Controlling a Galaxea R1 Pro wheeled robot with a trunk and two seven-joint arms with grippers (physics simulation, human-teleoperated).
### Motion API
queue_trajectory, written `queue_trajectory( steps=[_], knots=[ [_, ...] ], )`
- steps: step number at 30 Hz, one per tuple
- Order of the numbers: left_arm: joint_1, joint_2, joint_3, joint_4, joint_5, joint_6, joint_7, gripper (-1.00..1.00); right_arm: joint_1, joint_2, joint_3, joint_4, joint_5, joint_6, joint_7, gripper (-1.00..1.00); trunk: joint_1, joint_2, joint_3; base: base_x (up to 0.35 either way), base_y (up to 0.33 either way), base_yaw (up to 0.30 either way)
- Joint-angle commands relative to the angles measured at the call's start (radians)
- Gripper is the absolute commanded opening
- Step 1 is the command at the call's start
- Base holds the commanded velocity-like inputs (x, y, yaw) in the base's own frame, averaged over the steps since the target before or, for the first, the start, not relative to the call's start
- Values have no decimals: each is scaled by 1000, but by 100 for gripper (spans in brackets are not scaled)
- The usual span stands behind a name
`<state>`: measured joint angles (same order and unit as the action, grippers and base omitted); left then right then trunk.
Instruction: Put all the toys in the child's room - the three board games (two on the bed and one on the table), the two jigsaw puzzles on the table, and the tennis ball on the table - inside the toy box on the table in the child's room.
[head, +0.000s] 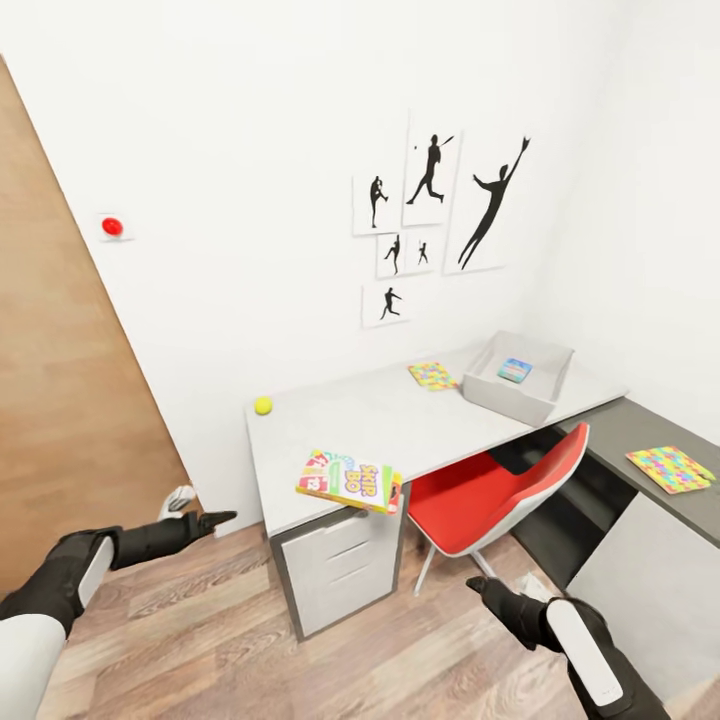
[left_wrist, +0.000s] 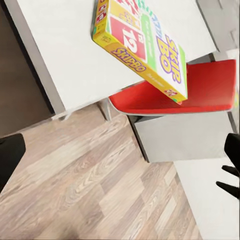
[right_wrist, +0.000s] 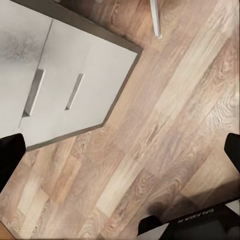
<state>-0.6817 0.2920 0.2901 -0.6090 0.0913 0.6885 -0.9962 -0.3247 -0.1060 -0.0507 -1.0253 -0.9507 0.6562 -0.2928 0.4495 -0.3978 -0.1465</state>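
A yellow-green-red board game (head: 350, 480) lies on the pale grey table (head: 330, 425), overhanging its front edge; the left wrist view sees it (left_wrist: 142, 45) from close by. The tennis ball (head: 263, 405) rests near the table's back left corner. One jigsaw puzzle (head: 433, 375) lies beside the grey toy box (head: 505, 395), which holds a small blue-green box (head: 515, 370). The other jigsaw puzzle (head: 670, 468) lies on the dark-grey section. My left gripper (head: 215, 520) and right gripper (head: 480, 585) hang low over the floor, both open and empty. The bed is out of view.
A red chair (head: 500, 495) is tucked under the table beside the white drawers (head: 345, 565). A wooden door (head: 60, 400) stands at the left. Wood floor (head: 300, 660) lies between me and the table.
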Motion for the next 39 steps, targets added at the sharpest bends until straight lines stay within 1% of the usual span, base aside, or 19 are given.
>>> queue_trajectory(
  steps=[1,2,3,5,9,12,17,20,22,24,26,27,28,30,32,34,35,37,39],
  knots=[
    [-1,-4,1,2,19,6,0,100,-1,-1,-1,11,-10,1,-8,100,0,-2,-2,-45,-59,0],
    [-1,-7,1,5,26,6,0,100,-1,-1,-2,17,-9,1,-7,100,0,-2,-2,-36,-47,0],
    [-1,-15,1,13,37,5,1,100,-1,-2,-3,29,-9,0,-6,100,0,-2,-2,-23,-30,0],
    [-1,-26,1,25,44,4,2,100,-1,-3,-5,40,-9,-2,-5,100,0,-2,-2,-17,-22,0],
    [-1,-68,2,45,54,-2,10,100,-2,-5,-7,57,-8,-23,-4,100,0,-2,-2,-6,-8,0],
    [-1,-81,3,51,57,-17,16,100,-2,-5,-6,60,-8,-34,-4,100,0,-2,-2,-21,-22,0],
    [-1,-87,5,54,60,-45,19,100,-2,-5,-5,62,-8,-39,-4,100,0,-2,-2,-135,-136,0],
    [-1,-101,6,55,67,-59,23,100,-2,-6,-5,62,-7,-40,-4,100,0,-2,-2,-66,-68,0],
    [-1,-112,20,55,74,-76,31,100,-2,-6,-5,62,-7,-42,-4,100,0,-2,-2,-23,-24,0],
    [-1,-126,51,61,78,-99,57,100,-2,-6,-4,62,-7,-42,-3,100,0,-2,-2,-9,-10,0],
    [-1,-145,94,79,80,-128,90,100,-2,-6,-4,62,-7,-42,-4,100,0,-2,-2,-4,-4,0],
    [-1,-151,104,85,81,-135,99,100,-2,-6,-4,62,-7,-42,-3,100,0,-2,-2,-2,-2,0],
    [-1,-164,122,96,81,-148,118,100,-2,-6,-4,62,-6,-42,-3,100,0,-2,-2,-2,-2,0],
    [-1,-183,139,108,81,-160,149,100,-2,-6,-4,62,-6,-42,-3,100,0,-2,-2,-1,-1,0],
    [-1,-196,148,115,82,-166,180,100,-2,-7,-4,62,-6,-43,-4,100,0,-2,-2,0,0,0],
    [-2,-220,154,120,83,-171,221,100,-2,-7,-4,62,-6,-43,-4,100,0,-2,-2,0,0,0],
    [-2,-227,155,120,84,-172,231,100,-2,-7,-4,62,-6,-43,-4,100,0,-2,-2,0,0,0],
    [-3,-254,157,122,92,-174,263,100,-2,-9,-5,62,-6,-44,-5,100,0,-2,-2,0,0,0],
    [-3,-272,158,122,103,-175,277,100,-2,-16,-5,62,-6,-44,-5,100,0,-2,-2,0,0,0]
  ],
)
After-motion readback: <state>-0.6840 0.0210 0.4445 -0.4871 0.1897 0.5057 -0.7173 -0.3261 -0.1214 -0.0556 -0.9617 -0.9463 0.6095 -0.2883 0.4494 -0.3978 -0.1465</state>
